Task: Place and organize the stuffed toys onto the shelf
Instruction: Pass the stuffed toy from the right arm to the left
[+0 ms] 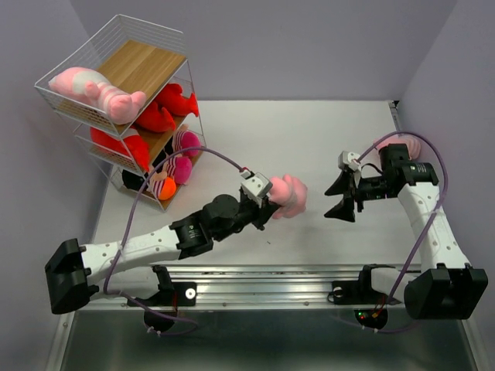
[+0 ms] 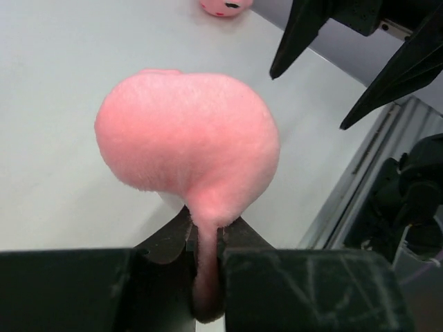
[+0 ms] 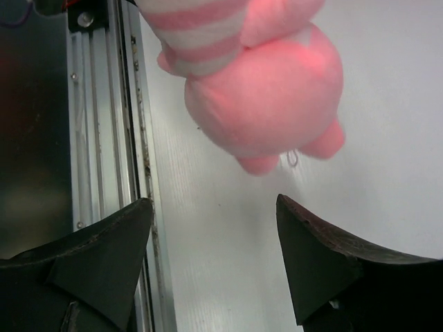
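Top view: the left pincer (image 1: pixel 267 202) grips a pink toy (image 1: pixel 288 195) over the bench (image 1: pixel 309 131), mid-front. The right pincer (image 1: pixel 340 199) gapes wide just beside it. The shelf (image 1: pixel 116 77), far left, holds other toys (image 1: pixel 100 91).

Left wrist: the fingers pinch a thin bit of the pink toy — its round body bulges ahead.

Right wrist: the pink toy hangs ahead of the spread fingers — untouched.
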You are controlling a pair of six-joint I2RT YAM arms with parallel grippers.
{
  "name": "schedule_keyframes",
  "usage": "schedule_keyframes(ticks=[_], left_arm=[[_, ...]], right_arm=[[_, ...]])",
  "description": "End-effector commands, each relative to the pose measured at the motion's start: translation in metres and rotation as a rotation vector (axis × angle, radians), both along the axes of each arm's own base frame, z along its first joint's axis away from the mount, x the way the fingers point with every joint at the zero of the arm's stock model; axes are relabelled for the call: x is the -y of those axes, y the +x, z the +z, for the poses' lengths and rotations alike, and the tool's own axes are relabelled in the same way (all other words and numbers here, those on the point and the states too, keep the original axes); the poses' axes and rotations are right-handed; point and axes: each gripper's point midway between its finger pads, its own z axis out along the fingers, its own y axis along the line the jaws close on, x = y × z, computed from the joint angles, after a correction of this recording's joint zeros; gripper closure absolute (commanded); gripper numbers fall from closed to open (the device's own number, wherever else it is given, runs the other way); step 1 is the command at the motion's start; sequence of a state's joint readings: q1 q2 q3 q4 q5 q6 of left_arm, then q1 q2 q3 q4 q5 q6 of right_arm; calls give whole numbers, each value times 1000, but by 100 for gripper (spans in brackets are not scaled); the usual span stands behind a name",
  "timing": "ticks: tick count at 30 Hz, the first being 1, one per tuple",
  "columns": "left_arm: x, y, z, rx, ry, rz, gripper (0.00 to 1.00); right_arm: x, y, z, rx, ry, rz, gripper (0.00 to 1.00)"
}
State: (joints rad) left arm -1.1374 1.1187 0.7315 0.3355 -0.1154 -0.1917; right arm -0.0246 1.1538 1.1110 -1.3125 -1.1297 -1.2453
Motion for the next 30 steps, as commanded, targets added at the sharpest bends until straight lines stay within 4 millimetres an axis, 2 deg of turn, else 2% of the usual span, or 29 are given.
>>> schedule_keyframes(ticks=[1, 2, 4, 5, 10, 12, 14, 16, 19, 20, 23, 25, 27, 30], left_arm=[[-36, 20, 8, 159, 38, 148, 100], [-41, 24, 9, 172, 29, 189, 100], [-46, 26, 15, 191, 16, 224, 100], [-43, 25, 21, 201, -5, 228, 100], [-39, 31, 46, 107, -160, 320, 100], [-31, 28, 51, 84, -195, 294, 100], [-19, 17, 60, 130, -205, 193, 100], [-12, 10, 58, 191, -162, 117, 100], [-11, 6, 39, 311, -1, 33, 100], [-15, 7, 26, 321, 67, 29, 100], [-26, 10, 16, 399, 196, 21, 100], [-32, 11, 22, 448, 220, 30, 100], [-38, 12, 32, 476, 211, 47, 100], [-37, 11, 43, 509, 200, 41, 100]], right_arm=[[-12, 13, 21, -216, 129, -155, 23], [-13, 29, 26, -175, 148, -189, 22], [-15, 38, 32, -310, 190, -288, 20], [-15, 44, 35, -322, 201, -292, 20], [-20, 51, 40, -364, 218, -263, 19], [-21, 52, 34, -397, 218, -268, 17], [-22, 50, 30, -439, 222, -263, 17], [-23, 49, 26, -471, 227, -247, 17], [-21, 51, 29, -462, 213, -259, 16], [-17, 63, 31, -408, 182, -306, 15], [-11, 76, 38, -369, 179, -414, 8], [-12, 76, 40, -390, 196, -434, 7], [-19, 67, 38, -460, 227, -406, 7], [-26, 60, 40, -481, 259, -368, 7]])
